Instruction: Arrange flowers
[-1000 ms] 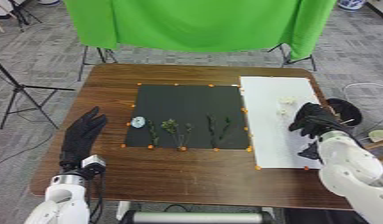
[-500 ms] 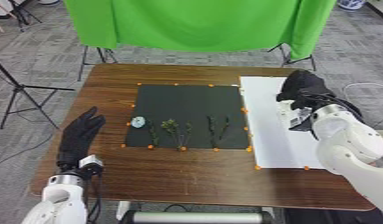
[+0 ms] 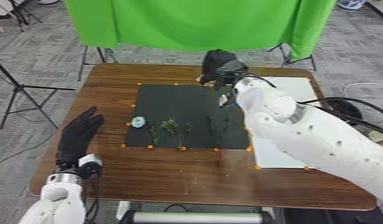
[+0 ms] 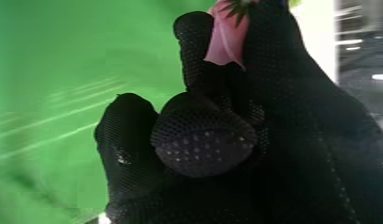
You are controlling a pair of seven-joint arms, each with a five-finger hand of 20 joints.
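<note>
Across from the white rectangular board [image 3: 274, 155], the right robot hand [image 3: 221, 64] has moved to near the far right corner of the black square mat [image 3: 165, 102]. Beyond this mat hangs a bright green cloth [image 3: 205, 25]; under it is the brown wooden tabletop [image 3: 125, 185]. The board lies to the right of the mat. To the mat's left, the left robot hand [image 3: 76, 135] is open, with its fingers relaxed. In the right wrist view, the right robot hand [image 4: 298, 105] is gripping a pink flower with green leaves [image 4: 228, 40]. Thin green sprigs [image 3: 172, 127] lie on the mat's near half, and a pale blue-white blossom [image 3: 139, 122] at its left edge.
</note>
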